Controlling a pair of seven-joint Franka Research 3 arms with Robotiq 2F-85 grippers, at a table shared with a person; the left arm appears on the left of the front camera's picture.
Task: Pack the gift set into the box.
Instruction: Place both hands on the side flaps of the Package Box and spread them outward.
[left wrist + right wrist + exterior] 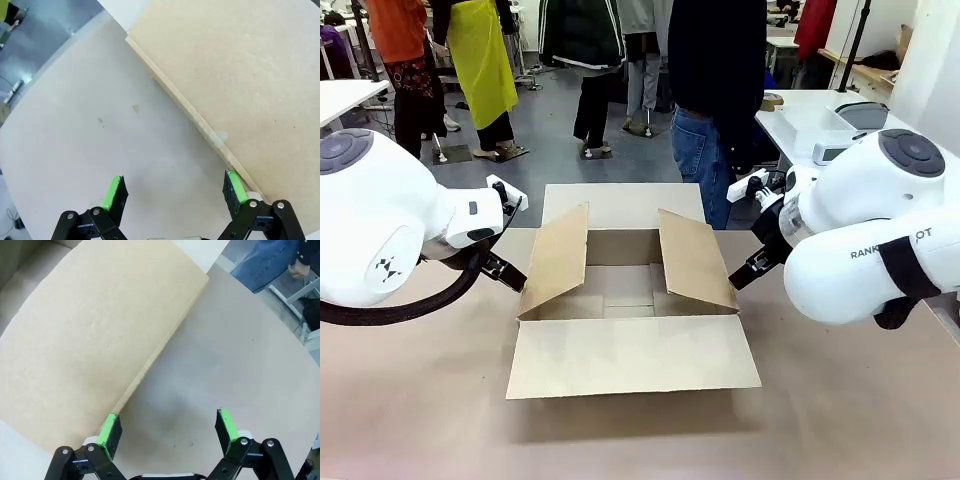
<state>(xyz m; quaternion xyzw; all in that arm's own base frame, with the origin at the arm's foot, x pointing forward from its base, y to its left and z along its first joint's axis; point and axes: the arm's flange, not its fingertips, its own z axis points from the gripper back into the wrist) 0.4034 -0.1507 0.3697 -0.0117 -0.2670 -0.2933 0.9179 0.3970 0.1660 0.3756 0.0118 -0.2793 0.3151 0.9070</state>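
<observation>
The box [630, 355], a brown cardboard carton, stands open in the middle of the table, its side flaps tilted up and its front flap lying flat toward me. Its inside looks bare. My left gripper [506, 270] hangs just outside the left flap, open; in the left wrist view this gripper [174, 190] holds nothing, and one green pad [234, 186] is close to the box flap [250, 75]. Beside the right flap my right gripper [748, 268] is also open. The right wrist view shows that gripper [168, 427] over bare table next to the box flap [90, 340]. The gift set is out of view.
A person [715, 100] in a dark top and jeans stands at the far side behind the box. A white table [800, 105] with a clear bin [825, 130] sits at the back right. The brown tabletop [420, 420] stretches toward me in front of the box.
</observation>
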